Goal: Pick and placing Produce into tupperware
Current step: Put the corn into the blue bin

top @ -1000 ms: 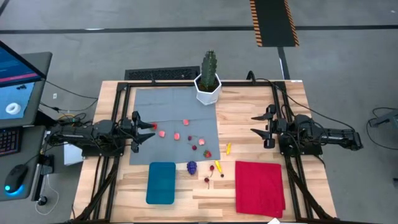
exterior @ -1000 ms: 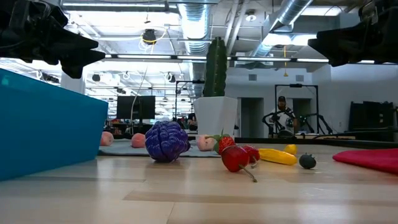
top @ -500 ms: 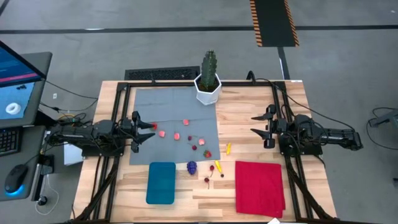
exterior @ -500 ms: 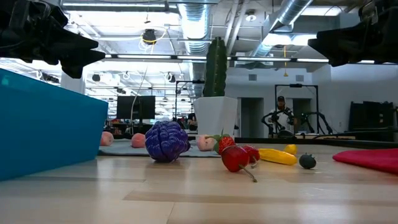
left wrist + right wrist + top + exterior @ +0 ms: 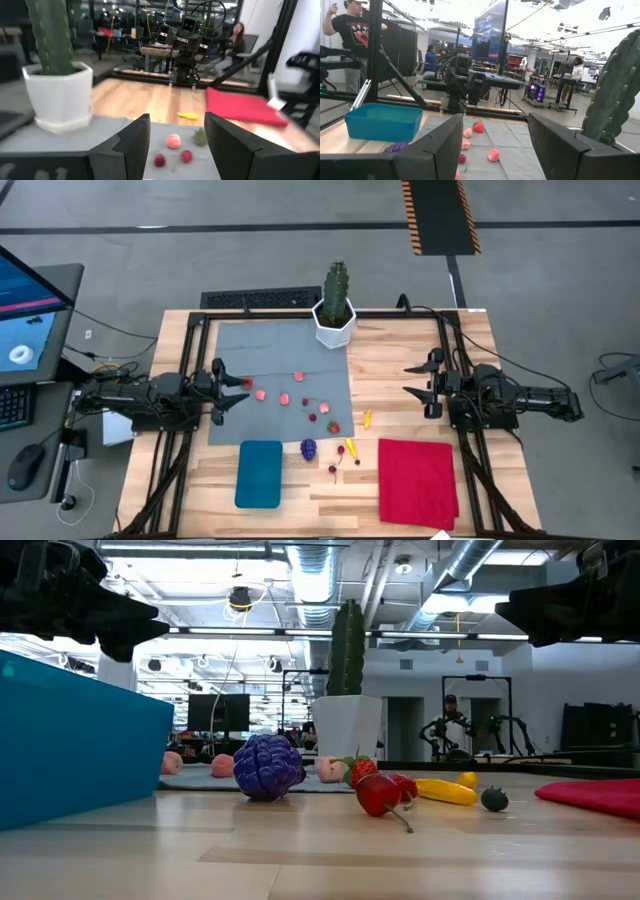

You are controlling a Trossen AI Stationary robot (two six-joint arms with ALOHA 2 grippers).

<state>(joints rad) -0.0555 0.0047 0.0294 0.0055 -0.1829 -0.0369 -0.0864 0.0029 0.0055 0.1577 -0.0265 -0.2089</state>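
The produce lies spread over the table's middle. Pink and red pieces (image 5: pixel 284 398) rest on the grey mat (image 5: pixel 280 350). A purple grape bunch (image 5: pixel 308 448), yellow pieces (image 5: pixel 350 448) and dark cherries (image 5: pixel 333 470) lie on the bare wood. The teal tupperware (image 5: pixel 259 473) stands near the front edge, left of the grapes. My left gripper (image 5: pixel 238 390) hovers open at the mat's left edge, pointing level toward the table's right. My right gripper (image 5: pixel 410 380) hovers open at the right side, pointing toward the left. Nothing is between either pair of fingers.
A green cactus in a white pot (image 5: pixel 335 310) stands at the mat's far right corner. A red cloth (image 5: pixel 417 480) lies flat at the front right. Black frame rails (image 5: pixel 190 360) run along both table sides. People (image 5: pixel 351 30) show in the room beyond.
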